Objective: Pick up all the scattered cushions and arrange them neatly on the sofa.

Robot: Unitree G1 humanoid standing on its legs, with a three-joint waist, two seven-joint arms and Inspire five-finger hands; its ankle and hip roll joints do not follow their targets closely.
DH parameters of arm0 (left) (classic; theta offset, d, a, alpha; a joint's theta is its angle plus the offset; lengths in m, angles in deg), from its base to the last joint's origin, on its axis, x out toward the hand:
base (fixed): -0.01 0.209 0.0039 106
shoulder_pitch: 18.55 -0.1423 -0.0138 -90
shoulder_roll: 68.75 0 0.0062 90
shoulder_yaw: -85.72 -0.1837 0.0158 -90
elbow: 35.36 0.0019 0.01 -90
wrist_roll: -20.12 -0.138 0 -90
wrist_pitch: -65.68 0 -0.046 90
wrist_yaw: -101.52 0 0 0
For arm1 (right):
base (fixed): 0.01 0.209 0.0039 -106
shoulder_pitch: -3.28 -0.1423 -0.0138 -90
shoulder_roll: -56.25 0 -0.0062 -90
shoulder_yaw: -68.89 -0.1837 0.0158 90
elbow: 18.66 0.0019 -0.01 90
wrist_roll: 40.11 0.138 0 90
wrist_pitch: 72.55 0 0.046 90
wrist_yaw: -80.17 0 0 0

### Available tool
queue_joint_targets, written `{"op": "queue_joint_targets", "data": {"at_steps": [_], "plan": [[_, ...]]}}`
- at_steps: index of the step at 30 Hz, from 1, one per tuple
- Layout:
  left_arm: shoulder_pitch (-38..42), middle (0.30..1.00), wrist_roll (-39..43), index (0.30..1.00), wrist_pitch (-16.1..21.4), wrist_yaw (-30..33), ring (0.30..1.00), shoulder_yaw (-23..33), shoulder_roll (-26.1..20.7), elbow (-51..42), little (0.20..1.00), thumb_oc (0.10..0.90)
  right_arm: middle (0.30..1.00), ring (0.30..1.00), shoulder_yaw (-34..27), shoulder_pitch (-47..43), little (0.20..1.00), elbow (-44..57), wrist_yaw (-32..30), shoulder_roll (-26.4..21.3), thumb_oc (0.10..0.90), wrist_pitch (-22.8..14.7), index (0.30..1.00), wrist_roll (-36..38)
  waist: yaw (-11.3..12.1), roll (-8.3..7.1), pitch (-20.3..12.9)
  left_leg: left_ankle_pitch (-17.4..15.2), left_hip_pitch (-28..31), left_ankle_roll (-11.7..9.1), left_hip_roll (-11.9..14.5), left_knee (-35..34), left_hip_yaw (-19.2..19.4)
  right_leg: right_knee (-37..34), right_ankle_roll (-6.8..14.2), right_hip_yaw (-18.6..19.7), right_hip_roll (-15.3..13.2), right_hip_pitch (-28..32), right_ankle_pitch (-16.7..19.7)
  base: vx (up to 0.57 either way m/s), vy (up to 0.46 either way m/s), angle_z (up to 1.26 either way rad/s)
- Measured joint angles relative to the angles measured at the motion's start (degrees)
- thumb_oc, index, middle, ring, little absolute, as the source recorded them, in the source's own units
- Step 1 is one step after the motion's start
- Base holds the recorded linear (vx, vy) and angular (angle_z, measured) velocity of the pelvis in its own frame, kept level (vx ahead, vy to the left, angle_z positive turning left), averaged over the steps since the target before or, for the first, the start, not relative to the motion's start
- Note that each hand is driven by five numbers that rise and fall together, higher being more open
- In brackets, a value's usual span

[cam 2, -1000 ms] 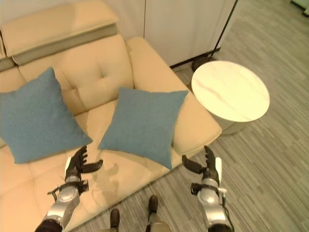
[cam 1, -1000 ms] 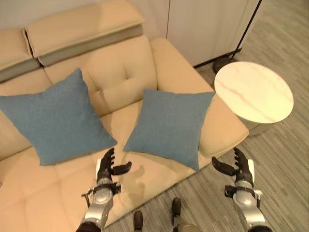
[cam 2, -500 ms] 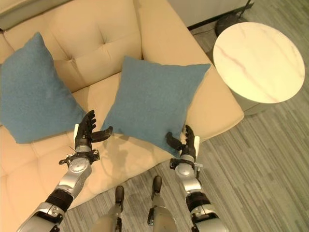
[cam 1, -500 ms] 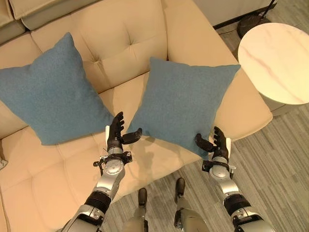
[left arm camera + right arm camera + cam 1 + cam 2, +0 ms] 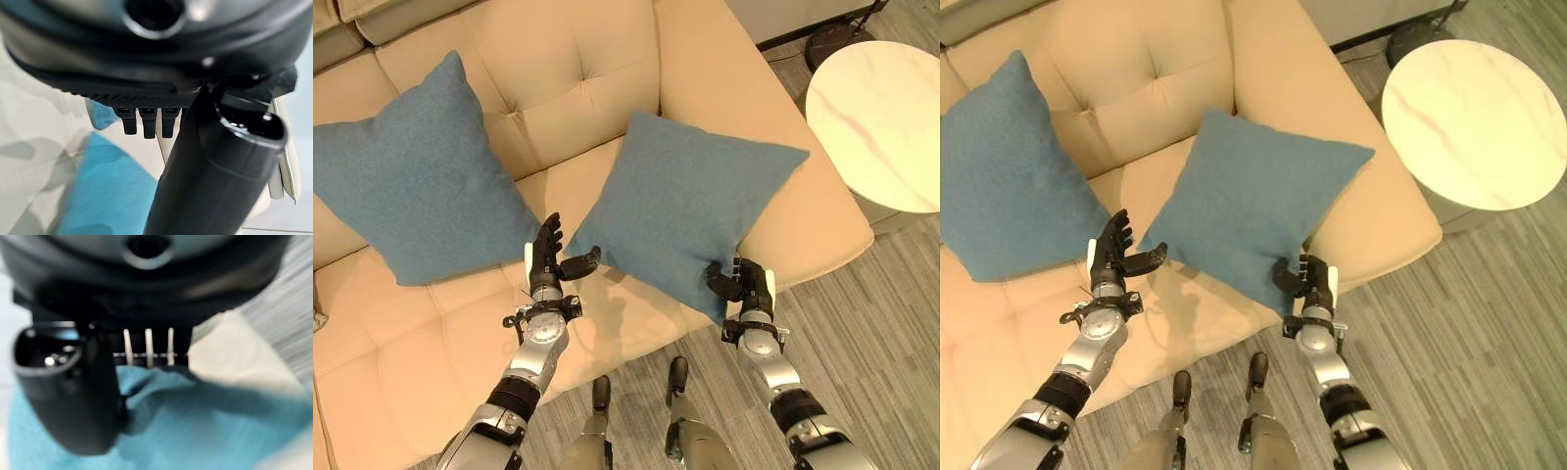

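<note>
A round side table with a pale, marble-like top veined in faint pink stands at the upper right of the frame. Beyond it, at the top right edge, sits a dark round base with a thin black pole rising out of the picture. Grey wood-look plank flooring covers the right side and the bottom of the frame. A strip of pale wall panel shows along the top edge, left of the dark base.

Home living room, cream sofa, blue cushions, round side table, wood-plank floor
</note>
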Motion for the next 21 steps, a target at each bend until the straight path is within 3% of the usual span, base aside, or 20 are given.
{"op": "queue_joint_targets", "data": {"at_steps": [7,14,21], "plan": [[-2.6,0.9,0.0,0.9,-0.1,-1.1,0.9,1.3,-0.7,-1.6,0.9,0.8,0.3,0.3,-1.1,5.5,0.3,5.5,3.8,-0.6,0.4,-0.3,0.3,-2.2,0.1,-2.43,1.5,0.0,0.8,0.0,-0.2,-0.3,-0.2,0.0,0.0,0.0,-0.1,0.8,0.0,0.0,-0.001,0.01],[-4.5,0.9,-0.1,0.9,-0.2,-0.9,0.9,7.1,-0.6,-1.6,0.9,0.8,0.3,0.3,-3.4,10.5,0.3,8.9,6.1,-0.7,0.4,-0.3,0.3,-2.7,-1.6,-3.15,1.7,0.0,1.1,0.0,-0.2,-0.6,0.8,0.0,0.0,1.2,-0.1,0.6,0.0,-0.01,-0.008,-0.06],[-4.6,0.9,-0.1,0.9,-0.4,-0.9,0.9,9.4,-0.7,-1.6,0.9,0.8,0.3,0.3,-6.5,14.2,0.3,13.1,8.6,-2.2,0.4,-0.3,0.3,-4.1,-3.0,-3.38,1.6,0.0,1.3,0.0,-0.2,-0.6,1.2,0.0,0.0,1.6,-0.1,0.6,0.0,0.0,-0.002,-0.02]]}}
